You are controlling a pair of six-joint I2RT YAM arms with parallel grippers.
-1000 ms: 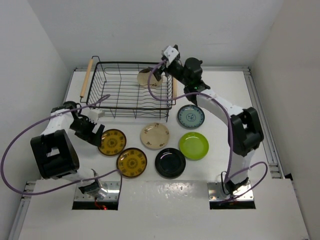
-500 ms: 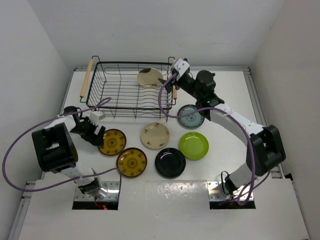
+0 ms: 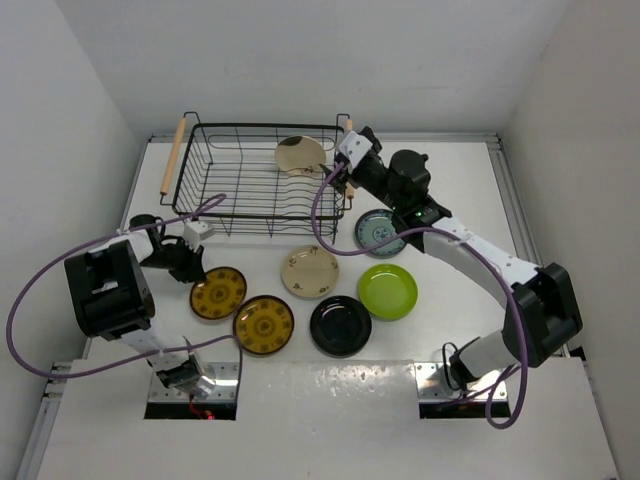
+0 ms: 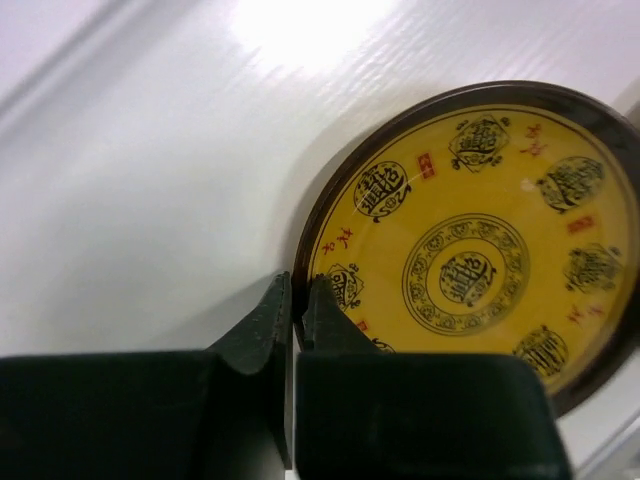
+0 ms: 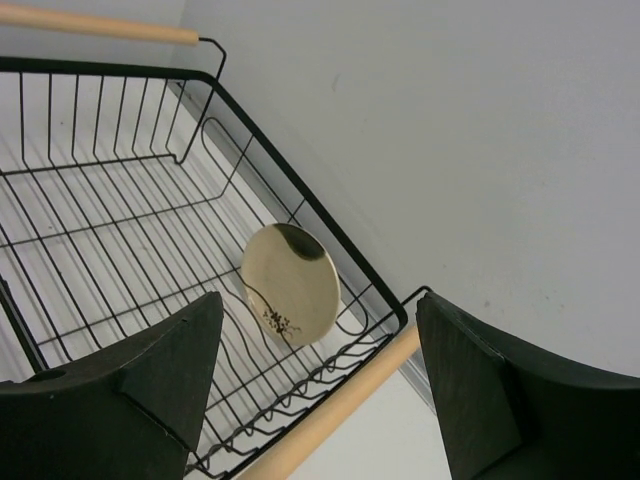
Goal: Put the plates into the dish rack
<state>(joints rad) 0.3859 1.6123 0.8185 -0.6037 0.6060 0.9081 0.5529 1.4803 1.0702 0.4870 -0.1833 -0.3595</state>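
My left gripper (image 3: 191, 268) (image 4: 297, 289) is shut on the far-left rim of a mustard-brown patterned plate (image 3: 218, 293) (image 4: 470, 270) lying on the table. A cream plate (image 3: 300, 153) (image 5: 290, 285) stands on edge in the back right corner of the black wire dish rack (image 3: 262, 126) (image 5: 300, 215). My right gripper (image 3: 342, 178) (image 5: 318, 298) hangs open over the rack's right wooden handle (image 5: 330, 415), apart from that plate, holding nothing. On the table lie a second mustard plate (image 3: 263, 324), a cream plate (image 3: 310, 271), a black plate (image 3: 340, 325), a lime green plate (image 3: 388, 291) and a teal-grey plate (image 3: 381, 232).
The rack's left wooden handle (image 3: 174, 155) runs along its far left side. White walls close in the table on three sides. A purple cable (image 3: 40, 275) loops out past the left arm, and another (image 3: 325, 210) hangs from the right wrist over the rack's front right corner.
My left gripper has shut on the mustard plate's rim and the plate has shifted slightly left. My right gripper has drawn back to the right, away from the cream plate in the rack.
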